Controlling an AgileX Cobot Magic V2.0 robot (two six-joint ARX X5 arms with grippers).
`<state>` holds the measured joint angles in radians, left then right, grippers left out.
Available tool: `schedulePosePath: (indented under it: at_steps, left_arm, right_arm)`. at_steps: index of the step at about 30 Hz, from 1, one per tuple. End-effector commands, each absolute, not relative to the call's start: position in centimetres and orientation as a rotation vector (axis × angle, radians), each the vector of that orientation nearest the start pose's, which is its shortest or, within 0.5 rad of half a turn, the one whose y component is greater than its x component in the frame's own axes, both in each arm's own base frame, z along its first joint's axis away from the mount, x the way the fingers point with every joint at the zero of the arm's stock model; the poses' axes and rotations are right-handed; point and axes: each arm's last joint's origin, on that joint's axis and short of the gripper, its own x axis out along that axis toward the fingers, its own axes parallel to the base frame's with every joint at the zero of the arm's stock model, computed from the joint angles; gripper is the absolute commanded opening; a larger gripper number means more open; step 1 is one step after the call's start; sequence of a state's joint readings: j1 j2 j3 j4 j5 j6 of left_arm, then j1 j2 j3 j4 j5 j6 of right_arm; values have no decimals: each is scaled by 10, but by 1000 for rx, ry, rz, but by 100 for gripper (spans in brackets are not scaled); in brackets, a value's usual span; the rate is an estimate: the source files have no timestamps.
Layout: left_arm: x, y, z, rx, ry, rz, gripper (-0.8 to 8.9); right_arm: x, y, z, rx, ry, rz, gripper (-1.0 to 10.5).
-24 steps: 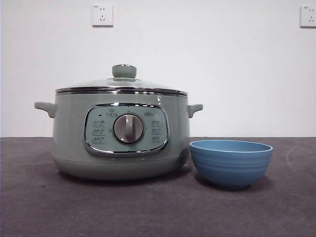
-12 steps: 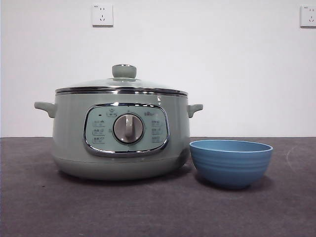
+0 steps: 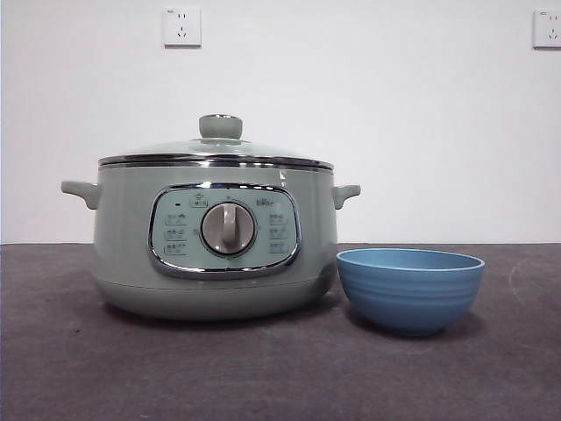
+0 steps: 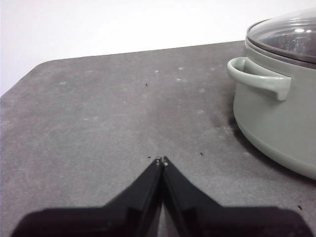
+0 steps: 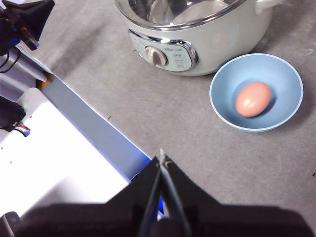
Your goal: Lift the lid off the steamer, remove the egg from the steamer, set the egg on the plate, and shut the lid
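Observation:
The pale green steamer (image 3: 215, 254) stands left of centre on the table, with the glass lid (image 3: 215, 151) resting shut on it. Just to its right sits the blue plate (image 3: 410, 289), a small bowl. From high above, the right wrist view shows the brown egg (image 5: 253, 99) lying inside the plate (image 5: 291, 106), next to the steamer (image 5: 217, 39). My right gripper (image 5: 161, 157) is shut and empty, well back from both. Low over bare table, my left gripper (image 4: 161, 160) is shut and empty, off to the side of the steamer's handle (image 4: 259, 79). Neither arm appears in the front view.
Two wall sockets (image 3: 181, 26) (image 3: 547, 28) sit on the white wall behind. A white and blue platform edge (image 5: 89, 128) borders the grey table in the right wrist view. The table's rounded corner (image 4: 29, 74) shows beyond the left gripper.

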<state>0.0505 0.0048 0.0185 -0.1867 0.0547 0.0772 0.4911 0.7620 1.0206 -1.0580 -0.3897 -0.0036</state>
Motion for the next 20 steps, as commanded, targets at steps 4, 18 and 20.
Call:
schedulePosePath:
  at_steps: [4, 18, 20]
  left_arm:
    - [96, 4, 147, 61, 183, -6, -4]
    - [96, 4, 147, 61, 183, -6, -4]
    - [96, 4, 147, 61, 183, -6, -4]
  right_arm:
    - [97, 63, 340, -71, 789, 834, 2]
    - [87, 28, 317, -123, 159, 621, 2]
    - [89, 26, 293, -131, 78, 593, 2]
